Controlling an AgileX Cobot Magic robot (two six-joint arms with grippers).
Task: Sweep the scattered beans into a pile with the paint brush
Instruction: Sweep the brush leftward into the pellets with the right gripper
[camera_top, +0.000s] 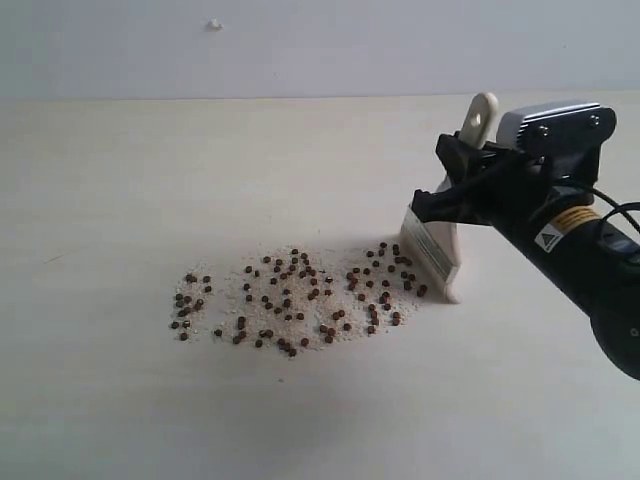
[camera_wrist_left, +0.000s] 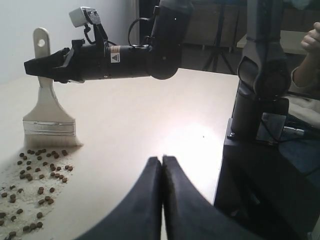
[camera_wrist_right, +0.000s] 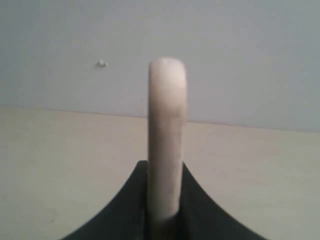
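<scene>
The right hand (camera_top: 445, 195) is gripping the brush (camera_top: 438, 255) handle right of centre, bristles touching the worktop (camera_top: 110, 200) beside reddish-brown beans (camera_top: 290, 300) lying scattered mid-frame, while the left hand (camera_wrist_left: 162, 162) is sitting closed, empty.

Three cameras, one table (camera_top: 100, 420)
Exterior looks down from mid range; left wrist, low, shares its brush (camera_top: 435, 250) and beans (camera_top: 290, 300); right wrist sits close against the handle (camera_wrist_right: 166, 135).

beans (camera_top: 290, 300): dozens, tiny, reddish-brown, scattered loosely among whitish crumbs (camera_top: 262, 250), centre of frame | paint brush (camera_top: 430, 245): pale wooden handle, silver ferrule, upright, off-white bristles on surface (camera_top: 120, 200) at scatter's right edge
</scene>
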